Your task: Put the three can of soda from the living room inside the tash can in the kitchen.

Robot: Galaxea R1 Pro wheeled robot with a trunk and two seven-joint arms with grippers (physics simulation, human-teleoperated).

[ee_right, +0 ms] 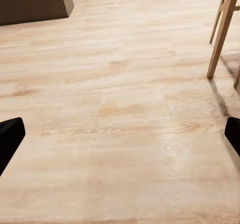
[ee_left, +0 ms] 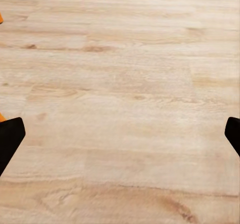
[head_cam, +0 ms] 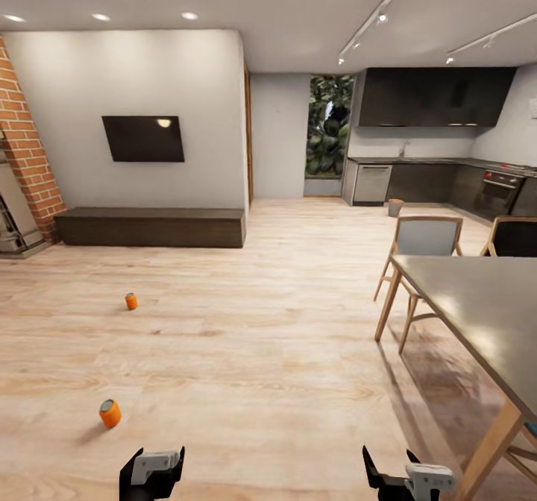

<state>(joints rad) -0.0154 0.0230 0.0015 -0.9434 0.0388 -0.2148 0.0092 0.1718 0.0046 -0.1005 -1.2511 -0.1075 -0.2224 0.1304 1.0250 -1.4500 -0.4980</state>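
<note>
Both pincers are seen low at the near edge of the head view, the left pincer (head_cam: 153, 471) and the right pincer (head_cam: 406, 479) held above the pale wood-plank floor (head_cam: 261, 352). In each wrist view the two dark fingertips (ee_left: 10, 139) sit at opposite edges with bare planks between them, so both pincers are spread wide and nothing is gripped; the right one's fingertips (ee_right: 9, 136) are parted alike.

An orange soda can (head_cam: 110, 413) is seen lying on the floor just ahead of the left pincer and to its left. A second orange can (head_cam: 131, 301) is seen farther off on the same planks, well apart from the first. Orange slivers at the edge of the left wrist view cannot be told apart.

To the right, a grey-topped table (head_cam: 485, 314) with pale wooden legs is flanked by chairs (head_cam: 425, 240). On the far wall a dark television (head_cam: 143, 138) is hung above a long low dark bench (head_cam: 149, 227), with red brick (head_cam: 30, 150) at the left edge.

Beyond, the kitchen (head_cam: 440, 165) is shown with dark cabinets, and the small trash can (head_cam: 395, 207) is set on its floor, well away from both cans
</note>
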